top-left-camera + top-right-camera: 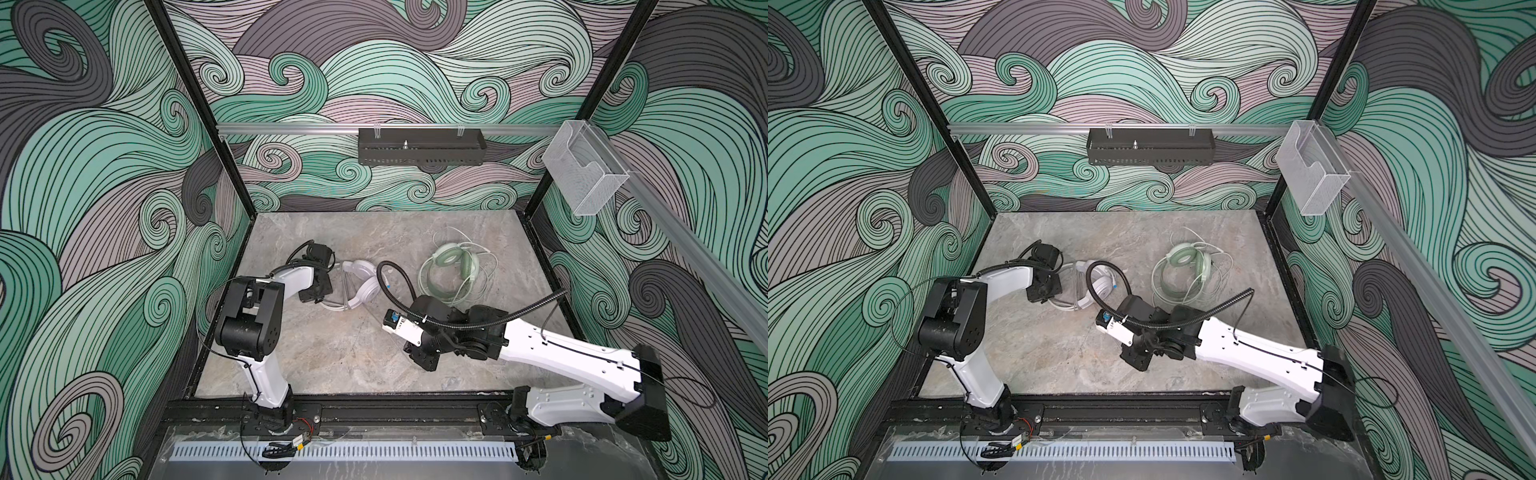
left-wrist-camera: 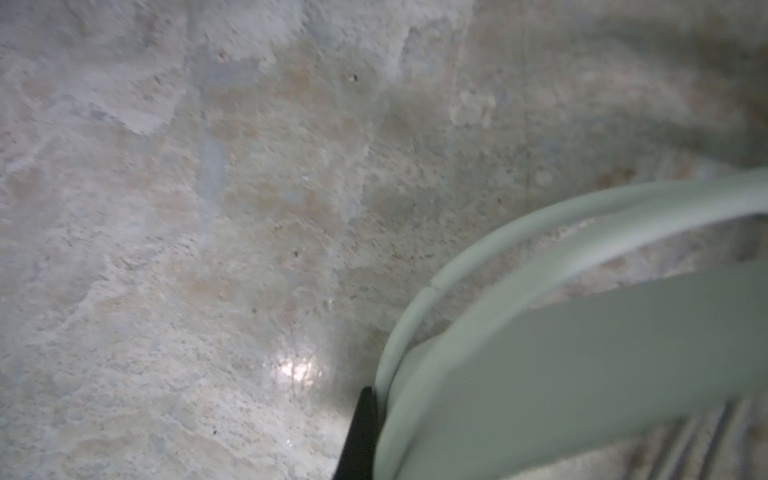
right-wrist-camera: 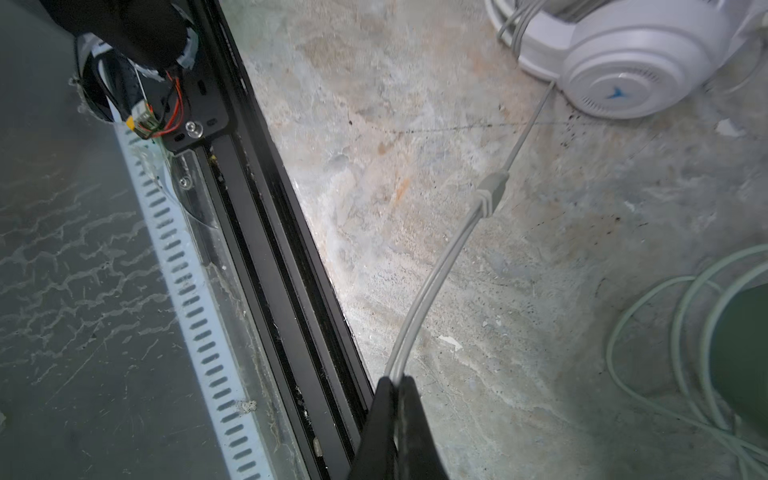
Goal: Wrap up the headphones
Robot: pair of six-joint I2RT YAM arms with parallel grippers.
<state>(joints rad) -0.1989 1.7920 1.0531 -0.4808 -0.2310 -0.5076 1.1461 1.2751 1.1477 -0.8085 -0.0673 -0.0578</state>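
Right wrist view: right hand [image 3: 395,379] pinches white over-ear headset's [image 3: 636,66] thin grey cable [image 3: 492,189]; winding it round probably comes next.

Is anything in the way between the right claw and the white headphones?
Nothing visible. The right gripper is shut on the cable of the white headphones, and it crosses bare table. The mint headset and its loops lie aside, apart from it.

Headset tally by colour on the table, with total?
white headphones: 1
mint green headphones: 1
Total: 2
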